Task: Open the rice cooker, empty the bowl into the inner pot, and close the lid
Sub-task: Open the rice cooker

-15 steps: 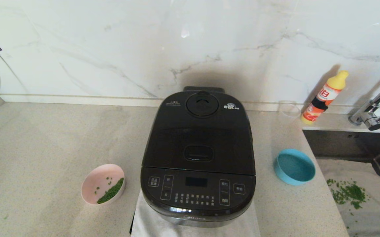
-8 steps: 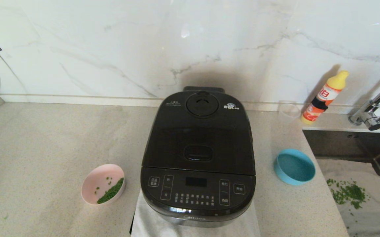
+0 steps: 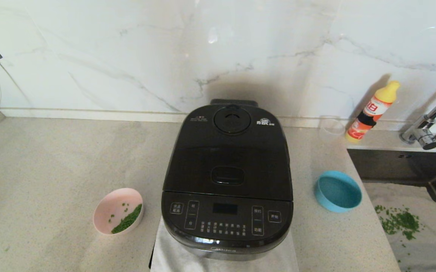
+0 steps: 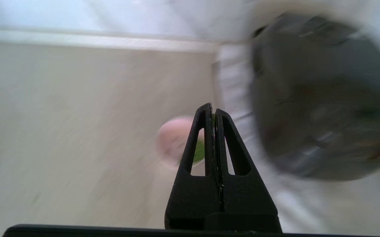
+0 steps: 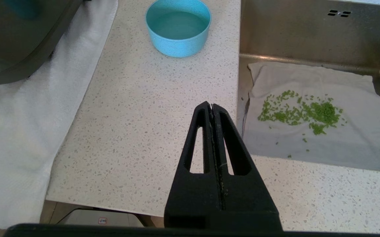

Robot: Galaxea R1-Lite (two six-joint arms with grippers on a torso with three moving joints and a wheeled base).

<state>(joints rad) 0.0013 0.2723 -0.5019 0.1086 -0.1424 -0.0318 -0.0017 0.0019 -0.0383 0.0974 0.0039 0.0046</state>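
The black rice cooker (image 3: 227,181) stands mid-counter on a white towel (image 3: 172,253). Its lid (image 3: 228,155) is down, with the oblong latch button (image 3: 227,175) and the round steam cap (image 3: 232,120) on top. The inner pot is hidden. A pink bowl (image 3: 118,210) with green bits sits to the cooker's left; it shows blurred in the left wrist view (image 4: 175,140). Neither arm shows in the head view. My left gripper (image 4: 213,110) is shut and empty above the counter, short of the pink bowl. My right gripper (image 5: 211,106) is shut and empty over the counter's front edge.
An empty blue bowl (image 3: 338,190) sits right of the cooker (image 5: 178,28). Beyond it a sink (image 3: 425,196) holds a cloth (image 5: 315,115) with scattered green bits. A yellow bottle (image 3: 372,111), a clear cup (image 3: 332,126) and a tap (image 3: 427,124) stand at the back right.
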